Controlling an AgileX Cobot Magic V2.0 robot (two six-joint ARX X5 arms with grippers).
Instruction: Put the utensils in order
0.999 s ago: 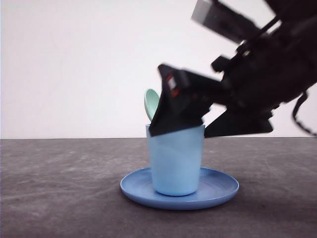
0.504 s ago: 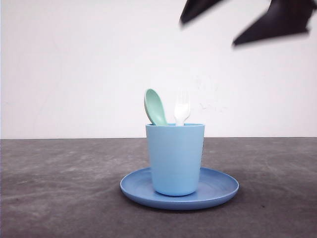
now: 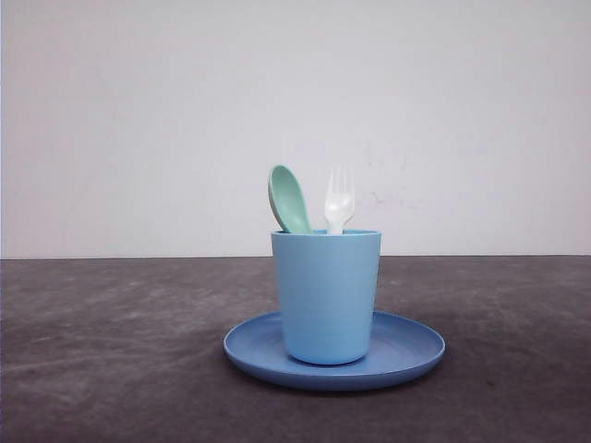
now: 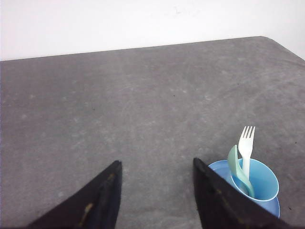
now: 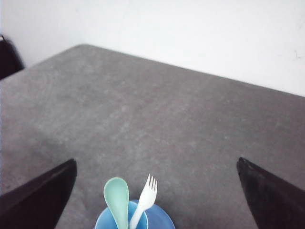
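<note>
- Standing upright in the light blue cup (image 3: 326,295) are both utensils, the mint-green spoon (image 3: 290,198) and the white fork (image 3: 339,200), with their heads up and their handles hidden inside the cup.
- In the front view the spoon bowl rises over the cup rim at about 11 o'clock from the cup centre and leans a little toward 11 o'clock; the fork stands just beside it at about 1 o'clock, nearly straight, tines up.
- The two heads are close to each other but apart; if the handles touch inside the cup, I cannot tell.
- The cup stands on the middle of the round blue plate (image 3: 416,351), and the plate lies on the dark grey table (image 3: 111,351).
- In the left wrist view the left gripper (image 4: 157,195) is above the table with its two dark fingers (image 4: 102,200) spread wide and nothing between them; the cup with the fork (image 4: 246,148) and the spoon (image 4: 237,169) is beside the one finger, outside the gap.
- In the right wrist view the right gripper (image 5: 157,198) is also wide, its fingers (image 5: 38,195) far apart at both sides, holding nothing.
- The spoon (image 5: 116,198) and the fork (image 5: 145,198) with the cup rim (image 5: 102,223) appear between these fingers but lower, well apart from them.
</note>
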